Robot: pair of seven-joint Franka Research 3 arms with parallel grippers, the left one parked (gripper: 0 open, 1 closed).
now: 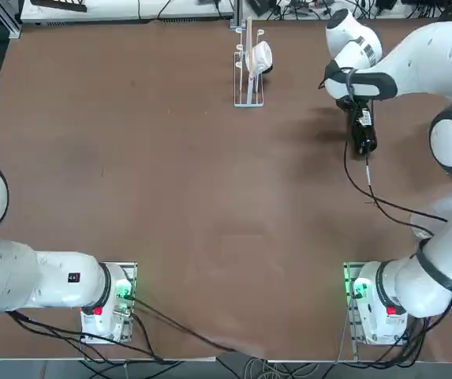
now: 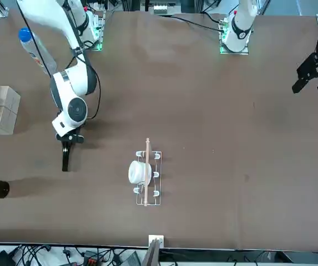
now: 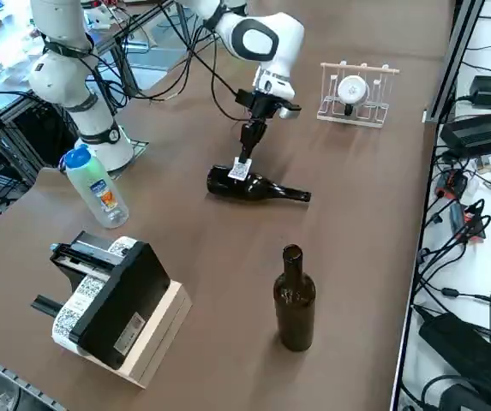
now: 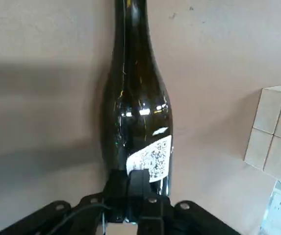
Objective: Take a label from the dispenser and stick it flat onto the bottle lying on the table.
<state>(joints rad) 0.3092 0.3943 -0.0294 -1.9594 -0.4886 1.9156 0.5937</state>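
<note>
One label (image 4: 152, 159), crooked against the body of the bottle (image 4: 140, 93), which is lying on the table (image 3: 185, 231). Right at the tips of the right gripper (image 4: 129, 172), fingers closed narrow, near edge meeting them. Pinched there or just pressed down? Can't tell. Could easily go wrong from here: probably a wrinkle or lifted corner if pushed down unevenly on that curved glass, or peeled back off if dragged away with glue stuck to a finger. Also maybe a rolling bottle, if pressed off-centre. Looks like time to press flat and smooth outward, gently. Farther out, well apart, the black dispenser (image 3: 125, 300) with its printed strip, and another bottle (image 3: 295, 312), upright.
</note>
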